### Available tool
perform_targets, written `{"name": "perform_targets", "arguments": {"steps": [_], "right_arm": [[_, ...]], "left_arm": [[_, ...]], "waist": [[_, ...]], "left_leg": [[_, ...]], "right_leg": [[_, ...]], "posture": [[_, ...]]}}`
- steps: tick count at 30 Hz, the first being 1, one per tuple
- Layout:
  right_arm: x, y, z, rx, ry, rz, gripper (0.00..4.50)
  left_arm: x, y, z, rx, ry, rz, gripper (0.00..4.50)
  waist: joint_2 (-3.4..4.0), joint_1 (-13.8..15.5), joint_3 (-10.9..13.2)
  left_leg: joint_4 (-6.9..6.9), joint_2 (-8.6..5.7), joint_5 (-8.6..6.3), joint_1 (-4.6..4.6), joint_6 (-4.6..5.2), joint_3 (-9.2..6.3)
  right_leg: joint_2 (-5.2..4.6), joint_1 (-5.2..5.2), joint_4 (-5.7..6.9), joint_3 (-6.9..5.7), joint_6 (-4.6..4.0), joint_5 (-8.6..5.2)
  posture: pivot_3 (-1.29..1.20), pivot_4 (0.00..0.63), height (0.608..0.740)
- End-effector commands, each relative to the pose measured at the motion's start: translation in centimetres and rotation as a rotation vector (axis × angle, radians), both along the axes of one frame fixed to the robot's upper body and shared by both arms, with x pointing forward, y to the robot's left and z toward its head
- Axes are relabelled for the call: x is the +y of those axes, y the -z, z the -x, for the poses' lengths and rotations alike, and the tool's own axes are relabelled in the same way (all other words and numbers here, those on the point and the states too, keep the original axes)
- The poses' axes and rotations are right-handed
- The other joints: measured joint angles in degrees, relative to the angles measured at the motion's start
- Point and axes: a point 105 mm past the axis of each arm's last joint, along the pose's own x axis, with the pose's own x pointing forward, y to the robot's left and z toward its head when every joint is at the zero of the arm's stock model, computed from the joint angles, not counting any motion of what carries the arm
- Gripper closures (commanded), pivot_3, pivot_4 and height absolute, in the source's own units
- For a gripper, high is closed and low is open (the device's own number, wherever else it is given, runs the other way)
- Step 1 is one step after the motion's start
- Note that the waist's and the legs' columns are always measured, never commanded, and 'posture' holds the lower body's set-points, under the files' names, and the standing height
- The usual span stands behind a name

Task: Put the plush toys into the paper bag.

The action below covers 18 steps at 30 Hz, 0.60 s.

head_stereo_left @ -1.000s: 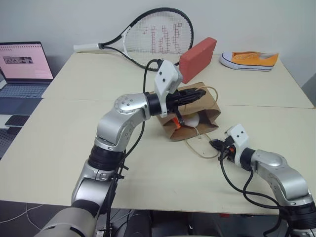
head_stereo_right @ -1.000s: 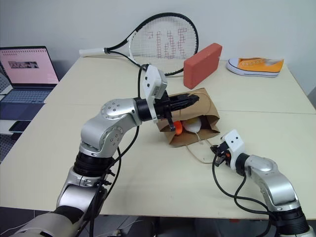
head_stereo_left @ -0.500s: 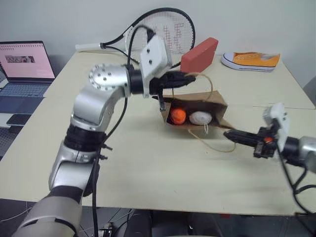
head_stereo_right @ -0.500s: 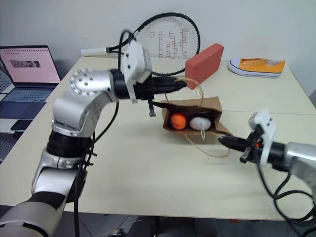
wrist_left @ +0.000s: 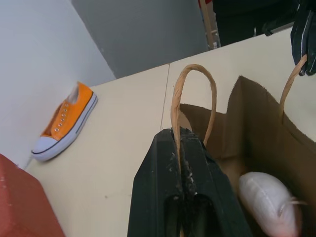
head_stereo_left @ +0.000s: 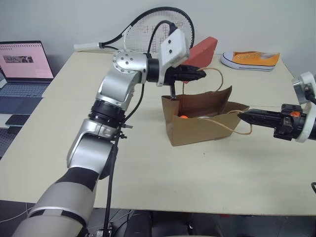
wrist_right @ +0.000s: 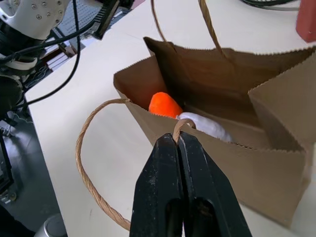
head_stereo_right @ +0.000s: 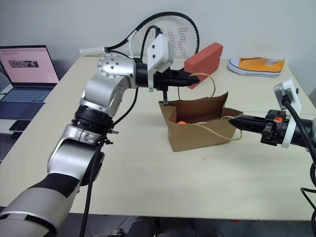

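Both plush toys (wrist_right: 190, 116) inside paper bag (wrist_right: 232, 163)

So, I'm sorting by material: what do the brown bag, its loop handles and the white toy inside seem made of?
The brown bag looks like matte kraft paper, with a serrated top edge and creased folds. Its loop handles look like twisted paper cord, with spiral ridges visible. The white toy seems to be soft, slightly shiny stuffed fabric.

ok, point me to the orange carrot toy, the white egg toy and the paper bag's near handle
orange carrot toy (wrist_right: 165, 105), right wrist view, its rounded orange body inside the bag.
white egg toy (wrist_right: 207, 127), right wrist view, its white top beside the carrot.
near handle (wrist_right: 86, 170), right wrist view, the loop's outer curve.
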Motion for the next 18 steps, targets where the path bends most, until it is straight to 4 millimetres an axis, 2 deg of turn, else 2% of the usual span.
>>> {"name": "perform_targets", "arguments": {"steps": [1, 3, 4, 7, 12, 18], "right_arm": [[0.1, -0.8, -1.0, -0.044, 0.04, -0.007, 4.48], [0.3, -0.7, -1.2, -0.038, 0.042, -0.015, 4.48], [0.6, -0.8, -1.1, -0.035, 0.025, -0.025, 4.5], [1.0, -1.3, -1.1, -0.057, 0.012, -0.045, 3.92], [0.9, -2.5, -1.2, -0.088, 0.01, -0.061, 2.1], [0.0, -4.7, -1.1, -0.164, 0.012, -0.095, 0.0]], "left_arm": [[-0.6, -1.3, -0.1, -0.023, 0.008, 0.035, 4.5], [-0.8, -1.0, 0.0, 0.015, 0.028, 0.036, 4.5], [-0.8, -0.8, 0.0, 0.025, 0.036, 0.034, 4.31], [-0.8, -0.8, 0.7, 0.049, 0.077, 0.034, 3.62], [0.1, -1.5, 1.2, 0.077, 0.099, 0.045, 2.06], [2.6, -2.3, 1.0, 0.183, 0.059, 0.118, 0.17]], "waist": [[0.01, -0.2, 0.0], [0.01, -0.2, 0.0], [0.01, -0.2, 0.0], [0.01, -0.2, 0.0], [0.01, -0.1, 0.0], [0.03, -0.2, 0.0]], "left_leg": [[0.0, 0.0, 0.0, 0.0, 0.0, 0.0], [-0.02, 0.0, 0.0, 0.0, 0.0, 0.01], [-0.03, 0.01, 0.0, 0.0, 0.0, 0.0], [-0.07, 0.01, 0.0, -0.01, 0.0, 0.0], [-0.07, 0.01, 0.0, -0.03, 0.0, 0.0], [-0.07, 0.02, 0.0, -0.02, 0.0, 0.01]], "right_leg": [[0.0, -0.01, 0.0, 0.0, 0.0, 0.0], [0.0, -0.04, 0.03, 0.02, 0.0, 0.0], [0.01, -0.04, 0.04, 0.0, 0.0, 0.0], [0.01, -0.09, 0.06, 0.01, 0.01, 0.0], [0.01, -0.1, 0.05, 0.01, 0.01, 0.0], [0.01, -0.13, 0.09, 0.02, 0.01, -0.01]], "posture": [[0.0, 0.15, 0.74], [0.0, 0.15, 0.74], [0.0, 0.15, 0.74], [0.0, 0.15, 0.74], [0.0, 0.15, 0.74], [0.0, 0.15, 0.74]]}}
